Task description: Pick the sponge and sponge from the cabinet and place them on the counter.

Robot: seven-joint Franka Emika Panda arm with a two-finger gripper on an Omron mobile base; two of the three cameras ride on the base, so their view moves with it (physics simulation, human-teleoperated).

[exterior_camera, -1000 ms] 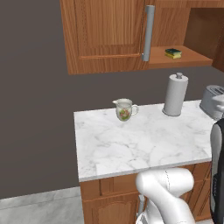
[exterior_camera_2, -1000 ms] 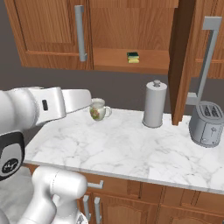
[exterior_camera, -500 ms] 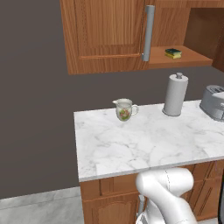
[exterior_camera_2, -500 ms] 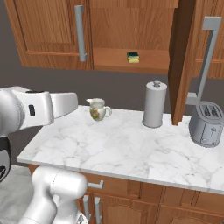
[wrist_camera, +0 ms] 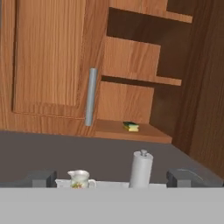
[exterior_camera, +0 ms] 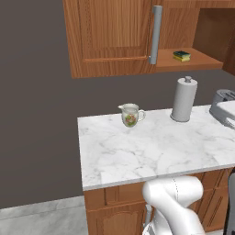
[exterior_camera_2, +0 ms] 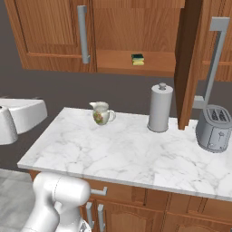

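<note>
You can see a sponge (exterior_camera_2: pixel 137 59) lying on the bottom shelf of the open cabinet (exterior_camera_2: pixel 136 27), well above the counter (exterior_camera_2: pixel 136 156); only one is clear, a second may sit under it. On the counter stand a floral jug (exterior_camera_2: pixel 101 113), a paper towel roll (exterior_camera_2: pixel 160 108) and a toaster (exterior_camera_2: pixel 214 128). Your gripper (wrist_camera: pixel 113 178) is spread wide and empty, looking toward the shelf from well back.

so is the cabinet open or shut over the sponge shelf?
Open. The cabinet door stands swung out edge-on, leaving the shelf bare to view, with a sponge lying on it.
</note>
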